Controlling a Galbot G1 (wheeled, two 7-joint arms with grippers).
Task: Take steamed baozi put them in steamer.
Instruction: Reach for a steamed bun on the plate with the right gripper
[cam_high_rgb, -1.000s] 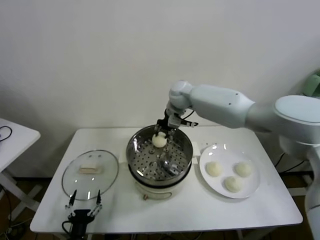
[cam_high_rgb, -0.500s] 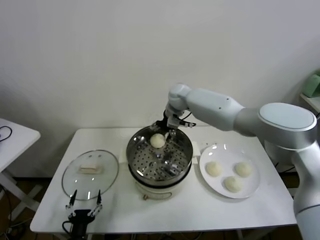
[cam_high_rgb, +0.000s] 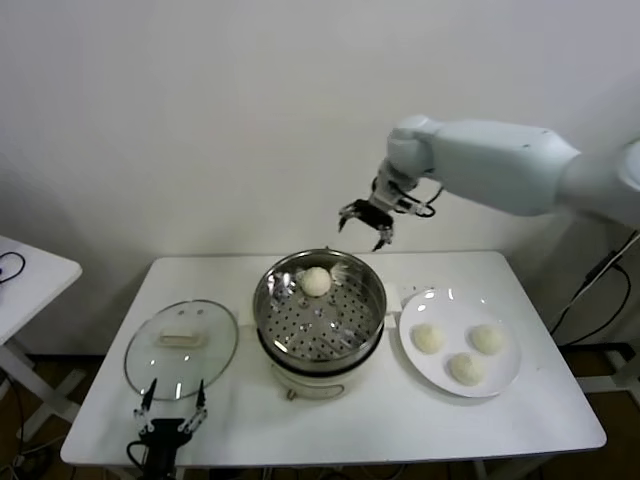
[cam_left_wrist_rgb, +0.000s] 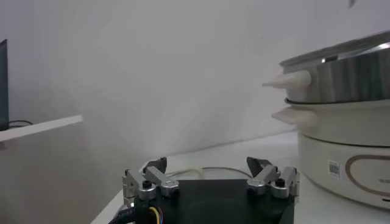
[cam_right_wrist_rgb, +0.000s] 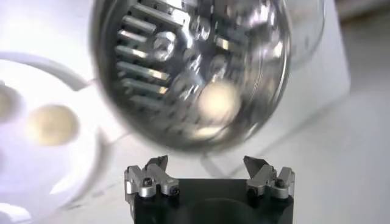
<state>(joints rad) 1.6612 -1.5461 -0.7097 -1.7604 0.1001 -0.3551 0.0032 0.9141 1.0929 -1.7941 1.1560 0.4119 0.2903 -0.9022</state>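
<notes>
Baozi, head view: one bun lies on the steamer tray at centre; three wait on the plate at right.
Right gripper: spread empty, above the pot.
Left gripper: parked, lower left.
Left wrist view: left claw released beside the steamer.
Right wrist view: right claw released over the bun.
Progress: one of four placed.

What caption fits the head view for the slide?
Right gripper, jaws open, above the steamer with one baozi inside; three baozi wait on the plate.

Smooth white rounded right arm; black right gripper with silver, screw-fastened jaws; thin black cables
</notes>
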